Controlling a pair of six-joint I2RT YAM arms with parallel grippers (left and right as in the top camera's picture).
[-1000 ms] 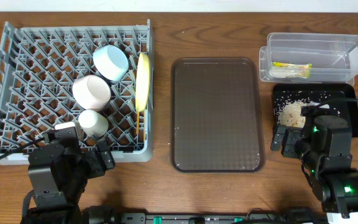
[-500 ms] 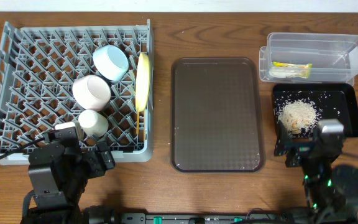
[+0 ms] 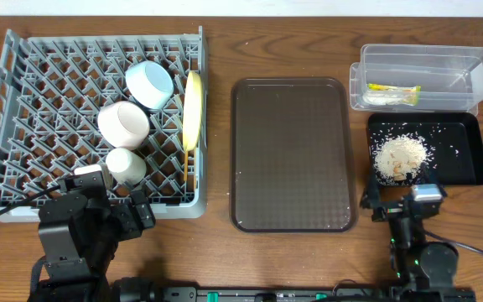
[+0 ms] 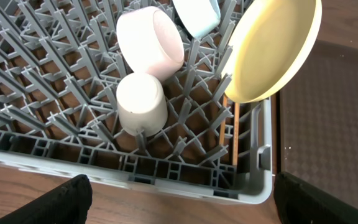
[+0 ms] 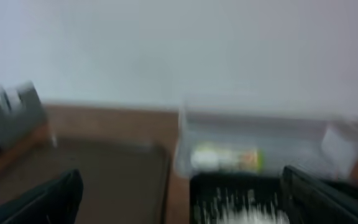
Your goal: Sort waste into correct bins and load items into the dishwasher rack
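Observation:
The grey dishwasher rack [image 3: 23,101] holds the light blue bowl [image 3: 149,85], the white bowl [image 3: 124,124], the small white cup [image 3: 126,166] and the yellow plate [image 3: 194,109], which stands on edge. The chopsticks [image 4: 229,134] lie in the rack under the plate. The snack wrapper [image 3: 394,92] lies in the clear container [image 3: 426,63]. The rice scraps [image 3: 399,158] lie heaped in the black tray [image 3: 468,159]. My left gripper [image 3: 103,200] is open and empty at the rack's front edge [image 4: 182,205]. My right gripper [image 3: 401,205] is open and empty, just in front of the black tray [image 5: 182,199].
The brown serving tray [image 3: 292,155] lies between the rack and the bins, with nothing on it. The right wrist view is blurred; it shows the brown tray [image 5: 104,180] and the clear container [image 5: 253,149] ahead.
My right arm has drawn back from over the black tray toward the table's front edge, uncovering the rice heap. The left arm has not moved.

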